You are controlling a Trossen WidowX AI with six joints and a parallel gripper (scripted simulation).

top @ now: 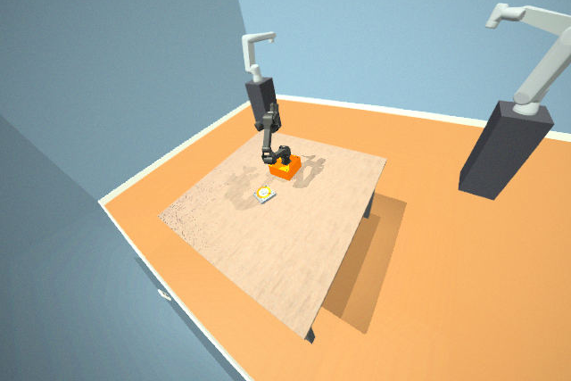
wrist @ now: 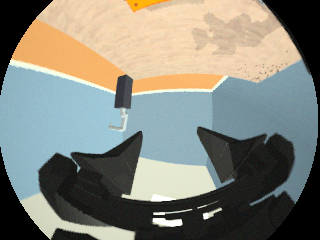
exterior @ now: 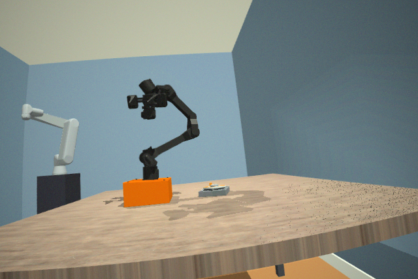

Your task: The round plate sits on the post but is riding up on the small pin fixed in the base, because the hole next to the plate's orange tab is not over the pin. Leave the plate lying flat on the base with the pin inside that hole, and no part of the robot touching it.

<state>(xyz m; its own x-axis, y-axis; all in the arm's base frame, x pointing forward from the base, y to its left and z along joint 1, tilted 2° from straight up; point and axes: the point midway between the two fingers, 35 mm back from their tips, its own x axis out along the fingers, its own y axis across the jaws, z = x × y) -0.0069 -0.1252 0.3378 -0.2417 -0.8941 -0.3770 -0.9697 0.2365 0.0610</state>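
Exterior view, left to right: a white arm (exterior: 64, 140) on a dark pedestal; the orange mount (exterior: 147, 191); the gripper (exterior: 132, 101) raised high, jaws spread, nothing held; the plate (exterior: 213, 186) on its grey base (exterior: 213, 191), well apart. No writing is legible.

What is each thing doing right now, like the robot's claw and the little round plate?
Gripper: open, holding nothing, raised high and away from the plate.
Round plate: on the grey base, untouched; too small to tell if it lies flat.
Orange tab: sticks up at the plate's edge.
Grey base: resting on the table, beside the robot's orange mount.
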